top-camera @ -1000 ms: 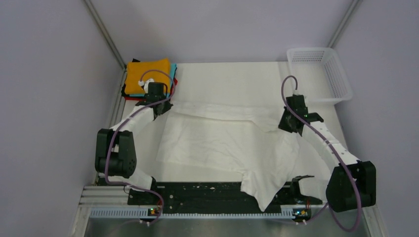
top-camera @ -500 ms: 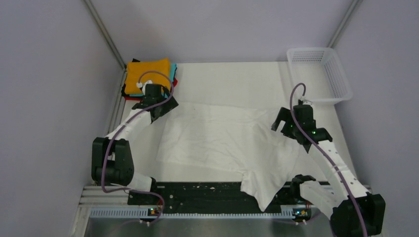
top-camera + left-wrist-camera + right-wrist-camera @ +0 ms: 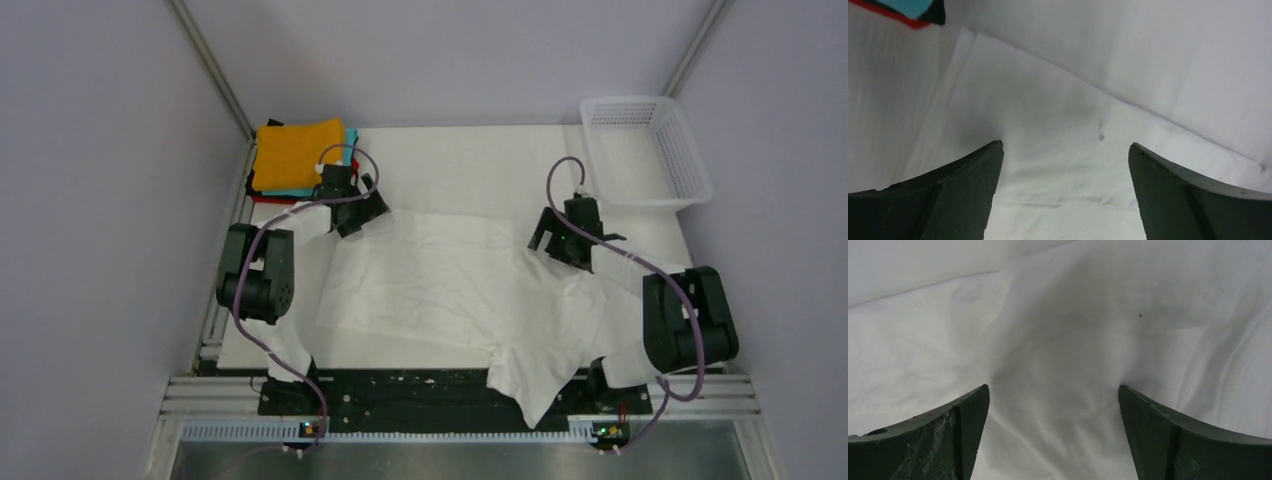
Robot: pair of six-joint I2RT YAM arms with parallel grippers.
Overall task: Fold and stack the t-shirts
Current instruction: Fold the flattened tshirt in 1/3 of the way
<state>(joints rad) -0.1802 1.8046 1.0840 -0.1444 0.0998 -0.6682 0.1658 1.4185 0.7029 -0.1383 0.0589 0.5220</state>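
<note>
Off the far-left corner of the white t-shirt (image 3: 450, 290) sits the stack of folded t-shirts (image 3: 298, 155), orange on top with teal, red and black edges showing beneath, close to the white cloth. My left claw (image 3: 362, 215) hangs over that same far-left corner of the white t-shirt, its fingers (image 3: 948, 200) spread wide with only flat cloth between them; whether the tips touch the fabric I cannot tell from my wrist view. The white t-shirt lies wrinkled and spread across the middle of the table (image 3: 470, 155), its near-right tail draping over the black rail (image 3: 400, 390). My right claw (image 3: 553, 238) stands over the shirt's far-right part, also wide and holding nothing. Beyond the shirt's far-right corner sits the white mesh basket (image 3: 690, 165).
</note>
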